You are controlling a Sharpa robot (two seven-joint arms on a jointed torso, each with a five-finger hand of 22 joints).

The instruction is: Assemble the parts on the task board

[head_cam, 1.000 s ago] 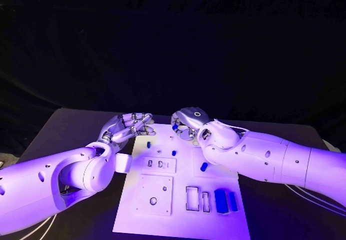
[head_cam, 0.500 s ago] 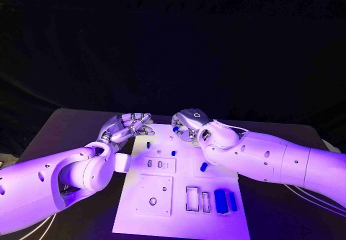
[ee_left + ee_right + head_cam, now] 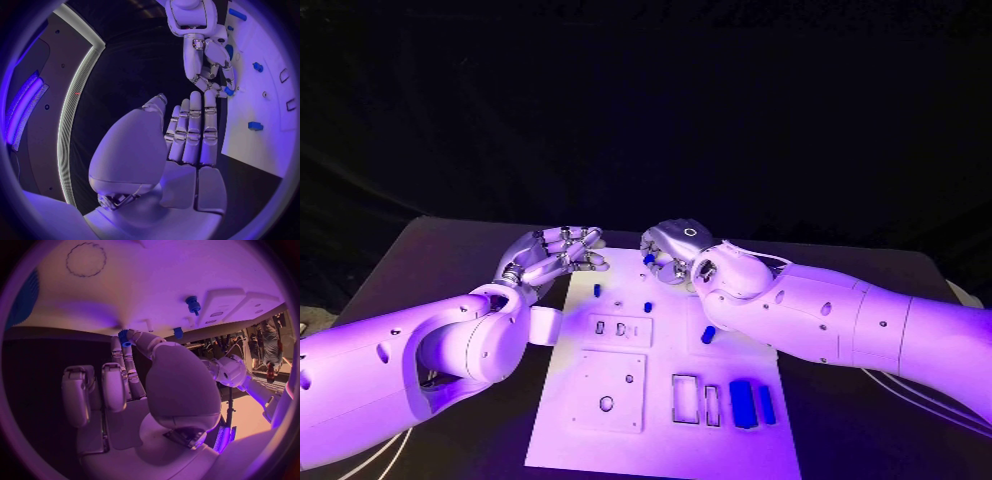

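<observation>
My left hand [image 3: 557, 255] sat just off the board's [image 3: 589, 440] far left corner, holding nothing, fingers straight and lying side by side. I'd guess it was parked there to stay out of the way. On the board a few parts stood in the far half, one [image 3: 708, 334] lay mid-board toward the right edge, and two longer ones [image 3: 741, 402] lay by the slots near the right edge, probably waiting their turn. My right hand [image 3: 672, 256] was at the board's far edge, fingertips pinched on a small part [image 3: 125, 337] and pointed down at the surface. Looked like I was lining it up with a hole, can't tell which.
</observation>
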